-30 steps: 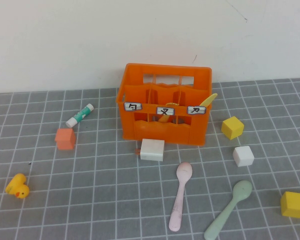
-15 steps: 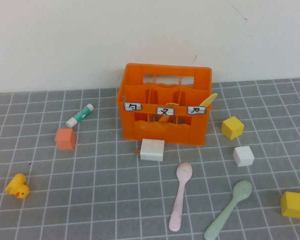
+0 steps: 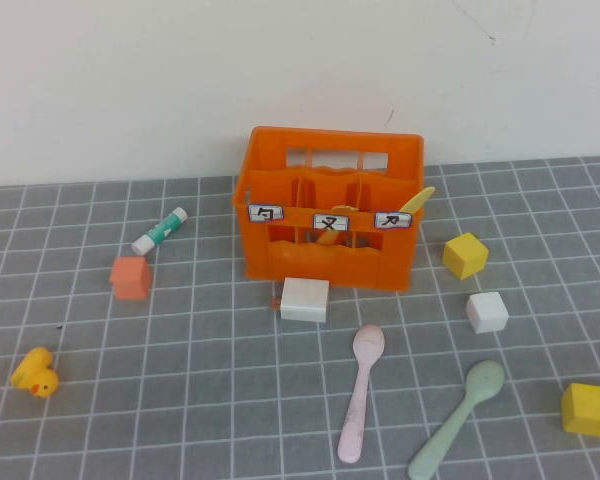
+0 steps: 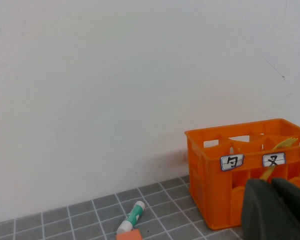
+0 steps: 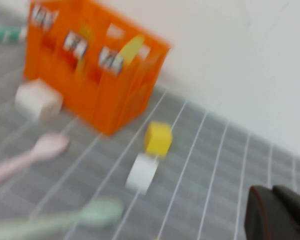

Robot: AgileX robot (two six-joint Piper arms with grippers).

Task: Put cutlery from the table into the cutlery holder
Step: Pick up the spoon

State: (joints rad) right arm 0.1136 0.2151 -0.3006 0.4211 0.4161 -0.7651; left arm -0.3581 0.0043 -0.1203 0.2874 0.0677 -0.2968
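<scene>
The orange cutlery holder (image 3: 330, 205) stands at the back of the grey gridded table (image 3: 200, 380). A yellow knife (image 3: 417, 200) leans out of its right compartment. A yellow fork (image 3: 330, 228) stands in the middle one. The pale pink spoon (image 3: 363, 390) and the mint-green spoon (image 3: 460, 418) lie on the table in front of the holder, to the right. Neither arm shows in the high view. My left gripper (image 4: 271, 184) is shut and empty, hanging before the holder (image 4: 240, 170). My right gripper (image 5: 271, 191) is shut and empty, off to the right of the holder (image 5: 90, 60) and the spoons (image 5: 25, 157).
A white block (image 3: 305, 299) lies against the holder's front. A white cube (image 3: 487, 312) and two yellow cubes (image 3: 465, 254) (image 3: 586, 408) sit on the right. A white-and-green tube (image 3: 160, 230), a small orange cube (image 3: 130, 277) and a yellow duck (image 3: 35, 373) are on the left.
</scene>
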